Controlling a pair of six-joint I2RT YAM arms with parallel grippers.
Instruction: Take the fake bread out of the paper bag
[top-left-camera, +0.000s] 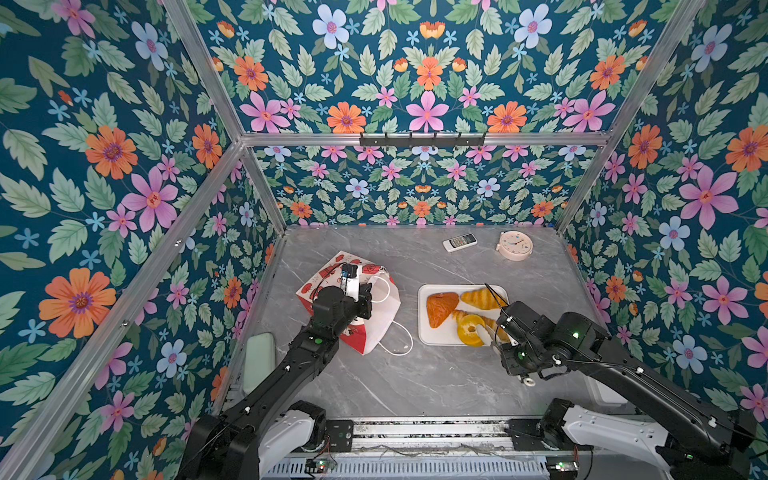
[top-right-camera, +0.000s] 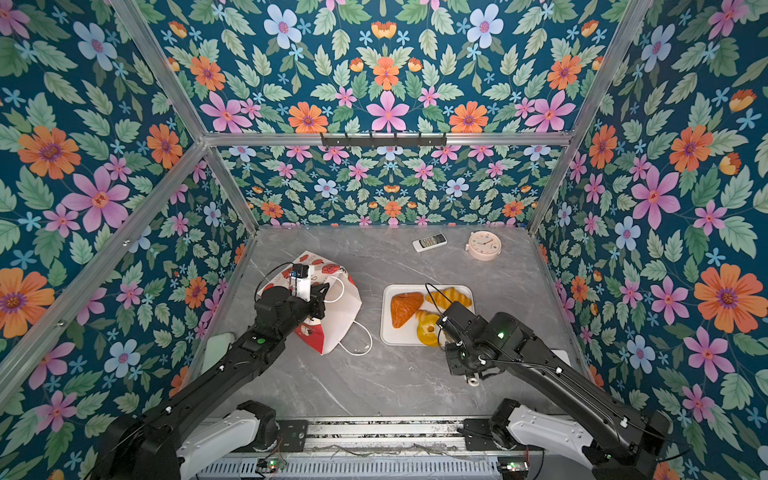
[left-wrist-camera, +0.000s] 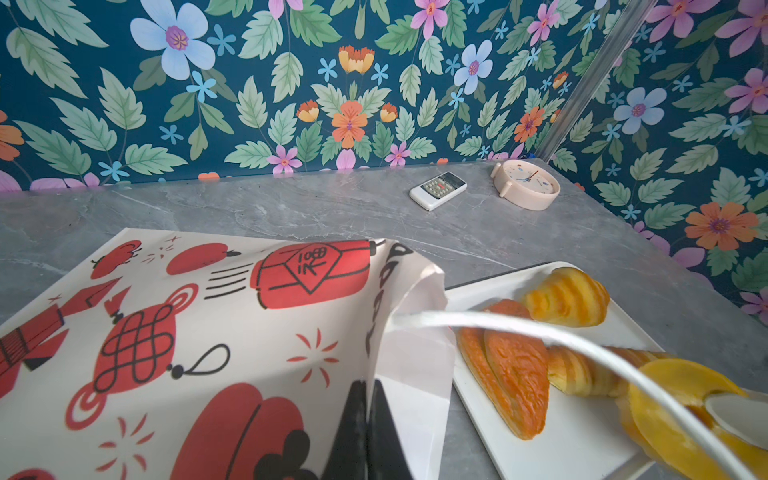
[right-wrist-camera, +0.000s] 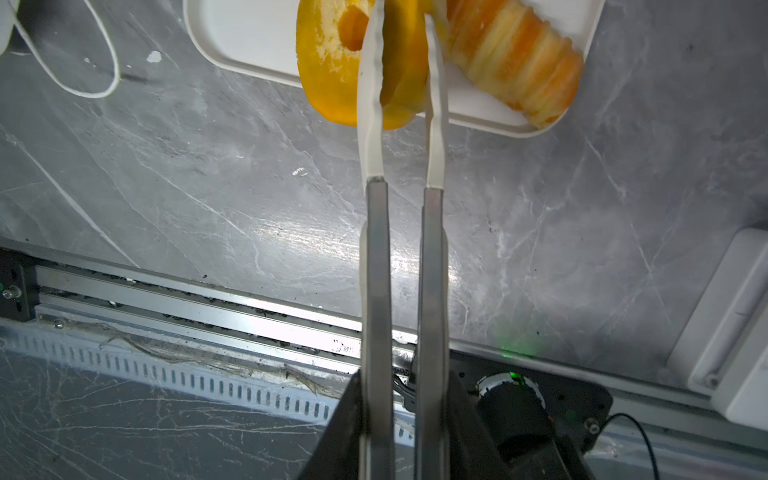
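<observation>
A white tray (top-left-camera: 434, 337) lies on the grey marble table (top-left-camera: 415, 374), its near edge under the right gripper (top-left-camera: 483, 333). Well beyond that gripper, near the flowered back wall (top-left-camera: 415, 178), a white remote (top-left-camera: 459, 242) lies beside a pale pink clock (top-left-camera: 515, 245).

I look into a booth whose walls (top-left-camera: 428, 83) carry dark teal paper with pink, orange and blue flowers, framed by aluminium bars (top-left-camera: 291, 139). A black hook rail (top-left-camera: 422, 141) sits on the far bar. The grey marble tabletop (top-left-camera: 436, 382) is evenly lit.
</observation>
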